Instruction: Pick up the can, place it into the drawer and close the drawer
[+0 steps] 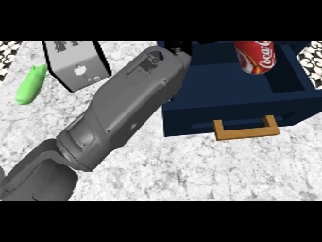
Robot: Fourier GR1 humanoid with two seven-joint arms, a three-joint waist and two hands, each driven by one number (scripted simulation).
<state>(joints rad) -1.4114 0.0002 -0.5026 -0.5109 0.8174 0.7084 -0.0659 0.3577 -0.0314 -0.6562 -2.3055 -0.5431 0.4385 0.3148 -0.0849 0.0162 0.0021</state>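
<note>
Red can (255,56) is tilted in the air above the open navy drawer (226,101), top right on the marble bench (191,165). Left robot hand hidden past grey forearm (125,108); can't tell its state. Next: let the can down into the drawer.

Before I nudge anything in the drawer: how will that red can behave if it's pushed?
The can is a smooth cylinder still tilted above the open drawer, so it would probably roll rather than slide. Its glossy skin looks slippery. It is probably rigid, and the drawer's walls should contain it.
</note>
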